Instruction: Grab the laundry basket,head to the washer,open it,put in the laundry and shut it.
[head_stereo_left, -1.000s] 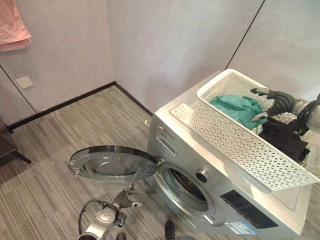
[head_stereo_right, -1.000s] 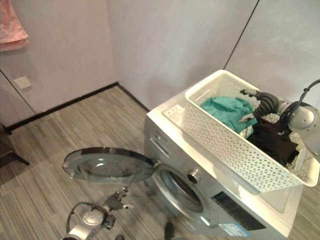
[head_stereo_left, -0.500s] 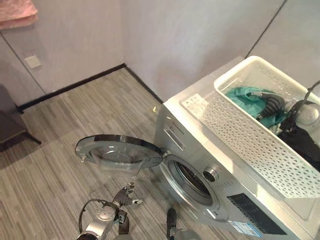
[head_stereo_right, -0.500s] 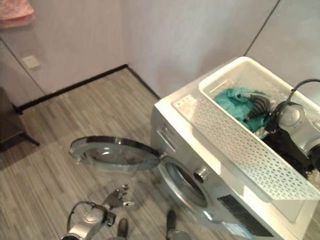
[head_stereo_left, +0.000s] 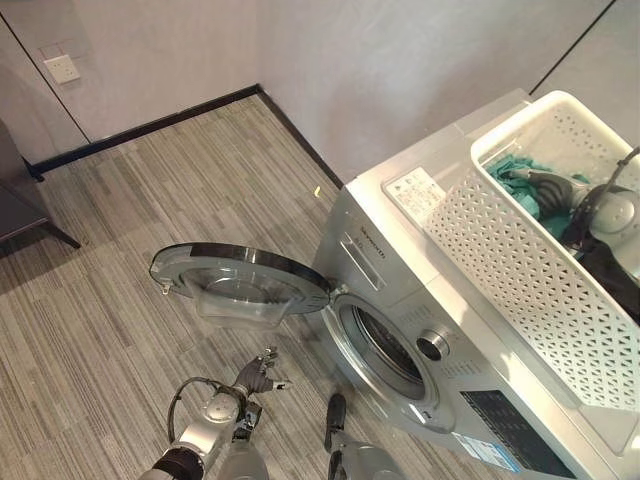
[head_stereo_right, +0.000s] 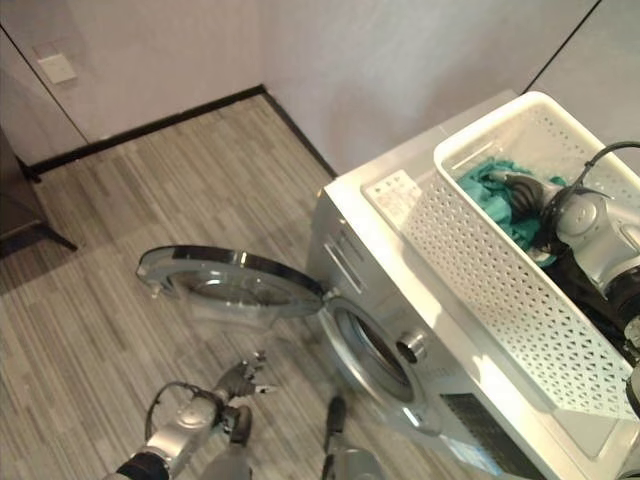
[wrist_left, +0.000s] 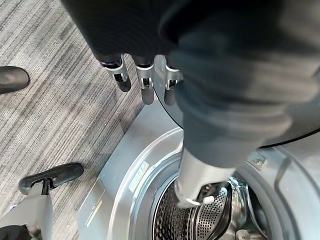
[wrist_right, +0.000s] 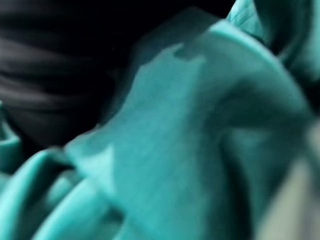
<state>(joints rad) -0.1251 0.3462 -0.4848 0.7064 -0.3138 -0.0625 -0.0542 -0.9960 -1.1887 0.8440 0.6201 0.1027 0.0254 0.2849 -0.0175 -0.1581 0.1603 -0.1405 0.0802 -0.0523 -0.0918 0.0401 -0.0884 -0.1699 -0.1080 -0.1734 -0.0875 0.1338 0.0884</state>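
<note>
Eye views: white laundry basket (head_stereo_left: 520, 270) atop washer (head_stereo_left: 400, 300), round door (head_stereo_left: 240, 285) swung open, right hand (head_stereo_right: 520, 190) sunk in teal garment (head_stereo_right: 490, 185), fingers' state untellable; left wrist view: left hand (wrist_left: 145, 75) low beside drum (wrist_left: 200, 220), fingers relaxed, empty.

basket (head_stereo_left: 520, 270) on washer (head_stereo_left: 400, 270) top, laundry (head_stereo_right: 500, 190) in basket, door (head_stereo_left: 240, 285) left

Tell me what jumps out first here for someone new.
The white basket on top of the washer, with the right hand reaching down onto teal cloth inside it. Next, the round door hanging open over the floor, drum exposed, with the left hand low beside it.
</note>
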